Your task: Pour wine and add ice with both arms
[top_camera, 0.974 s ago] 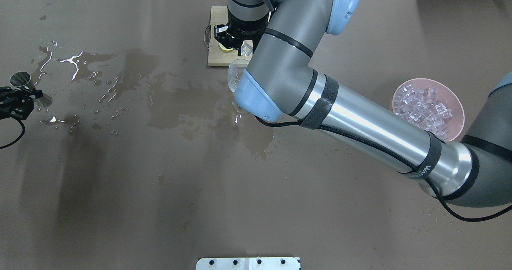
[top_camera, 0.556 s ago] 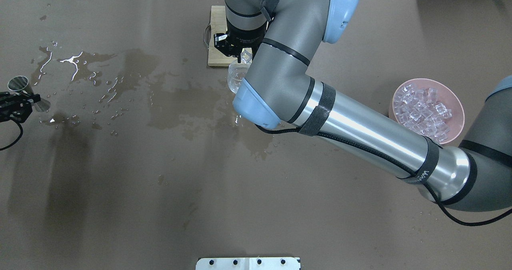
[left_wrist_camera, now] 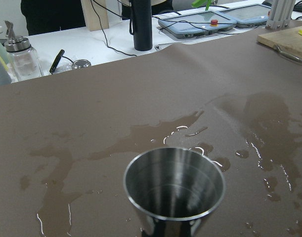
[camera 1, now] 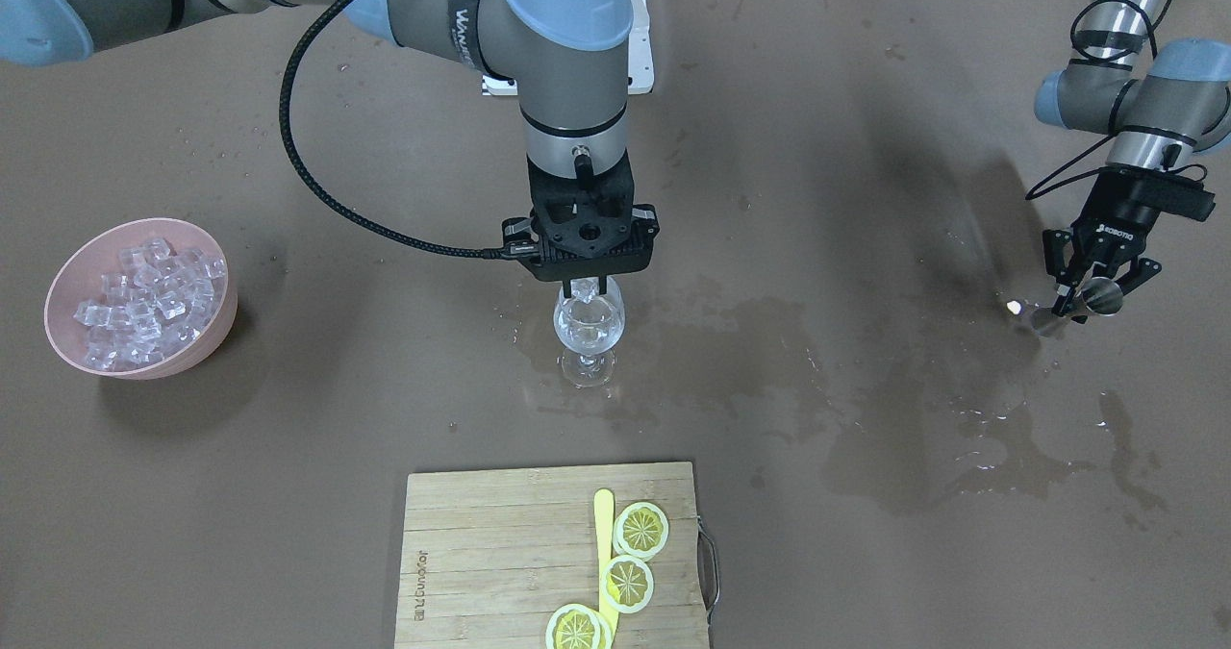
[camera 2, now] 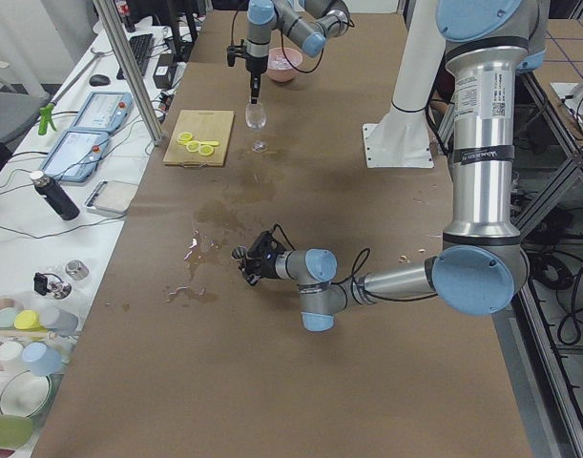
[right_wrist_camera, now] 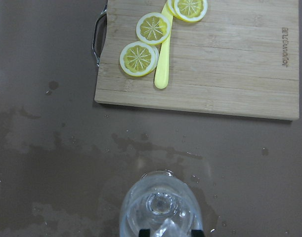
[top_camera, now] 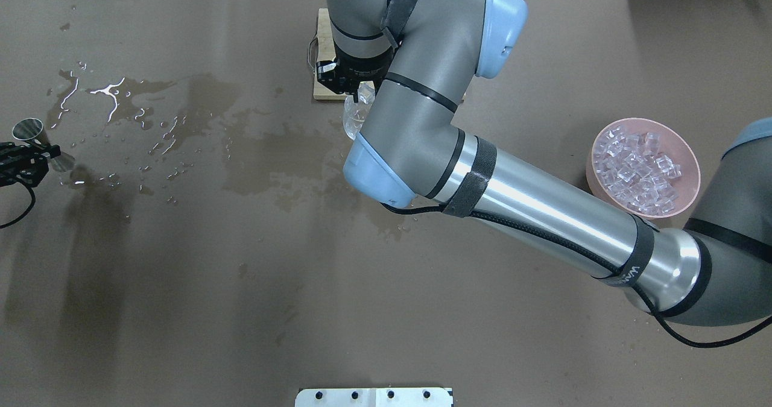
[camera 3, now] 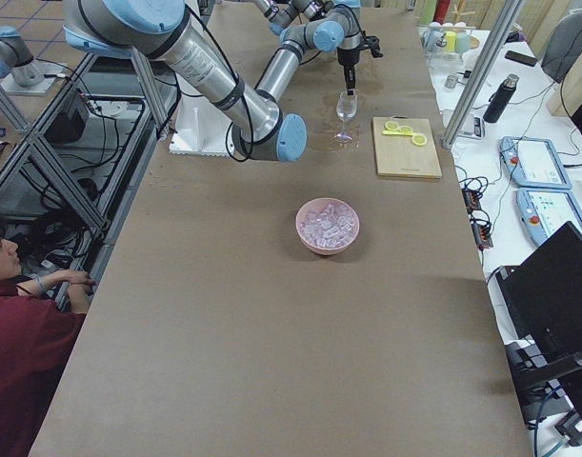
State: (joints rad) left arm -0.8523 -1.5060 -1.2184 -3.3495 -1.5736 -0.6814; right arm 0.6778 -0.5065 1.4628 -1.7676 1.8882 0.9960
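The right gripper [camera 1: 581,291] pinches a single ice cube [right_wrist_camera: 166,230] between its fingers, directly above the mouth of the wine glass [camera 1: 589,330] that stands just beneath it, so the step in hand looks like the ice drop, with the cube not yet released. The wine [right_wrist_camera: 159,205], a small clear pool, appears to sit in the glass below the fingers, though it is hard to separate from the glass itself; wet patches [top_camera: 114,90] spread over the table towards the left gripper. The left gripper [camera 1: 1092,293] is closed around a metal measuring cup [left_wrist_camera: 174,185], well away from the glass, and the cup looks empty inside, so pouring seems finished. The rest of the ice [camera 1: 144,295] is heaped in a pink bowl [camera 1: 60,334], well off to the right gripper's side, which suggests more cubes may follow. Beyond the glass lies a cutting board [right_wrist_camera: 230,64] with lemon slices [right_wrist_camera: 138,58]. For writing, "ROBOTIQ" reads on the left gripper's body, a strap on the right arm [top_camera: 627,267] starts "WAN", and the board carries a burnt-in mark I cannot read with confidence.
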